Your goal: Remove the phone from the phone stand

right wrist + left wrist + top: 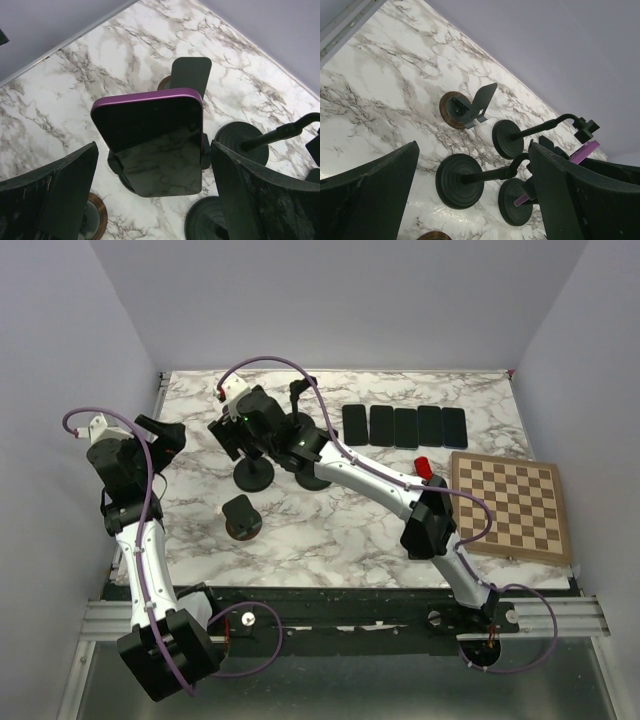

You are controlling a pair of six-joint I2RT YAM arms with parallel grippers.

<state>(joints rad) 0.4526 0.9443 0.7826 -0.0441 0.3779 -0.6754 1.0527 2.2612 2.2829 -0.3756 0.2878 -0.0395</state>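
Right wrist: phone [149, 142] (purple-edged) between spread claw [154, 150]

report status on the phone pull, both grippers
Left gripper open, empty. Right gripper open, purple-edged phone framed between its fingers, not gripped. Phone seated in the phone stand clamp. Neighbouring stands close, none in the way.

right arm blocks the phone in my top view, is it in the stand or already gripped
observer: In the stand. The right wrist view shows the phone seated in the phone stand clamp, purple edge up.
operator: fingers touching it
observer: No. The right gripper is open, one finger each side of the phone, gaps visible.
operator: left arm holding anything
observer: No. The left wrist view shows the left gripper open and empty.
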